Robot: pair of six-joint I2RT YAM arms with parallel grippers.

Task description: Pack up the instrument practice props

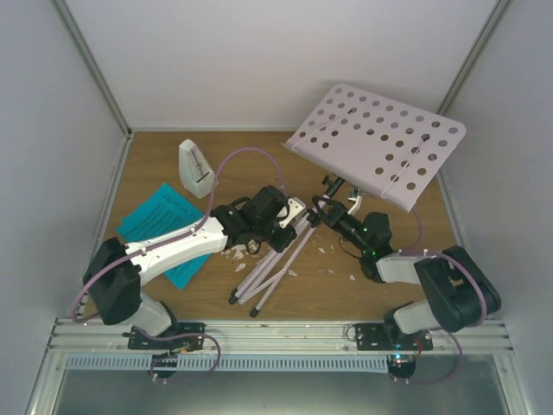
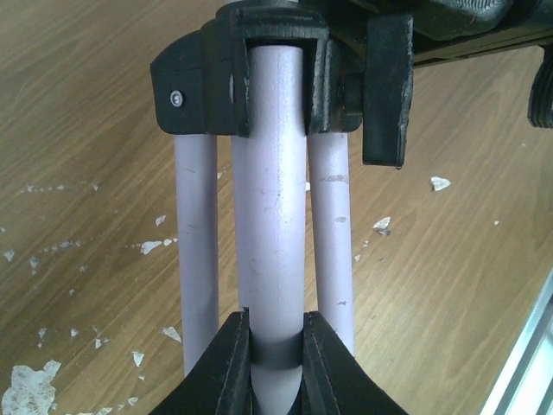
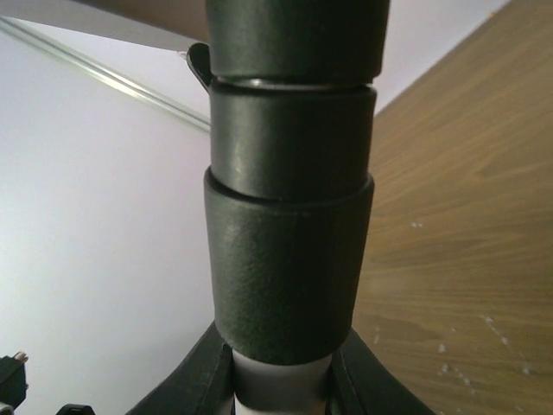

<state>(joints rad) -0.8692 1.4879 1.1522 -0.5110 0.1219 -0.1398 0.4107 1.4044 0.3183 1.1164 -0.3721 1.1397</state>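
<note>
The pale pink music stand lies tilted across the table, its perforated desk (image 1: 376, 143) raised at the back right and its folded legs (image 1: 276, 264) pointing to the front. My left gripper (image 1: 289, 226) is shut on the stand's centre tube (image 2: 276, 216) just below the black leg hub (image 2: 259, 69); a leg (image 2: 197, 259) runs along each side. My right gripper (image 1: 333, 216) is shut on the stand's upper pole (image 3: 278, 380) right under its black collar (image 3: 289, 251). The white metronome (image 1: 195, 169) stands at the back left. Cyan sheet-music pages (image 1: 164, 220) lie partly under the left arm.
Small white crumbs (image 1: 235, 252) are scattered on the wooden table around the stand's legs, and more crumbs (image 2: 26, 389) show in the left wrist view. White walls close in the back and both sides. A metal rail (image 1: 276, 333) runs along the front edge.
</note>
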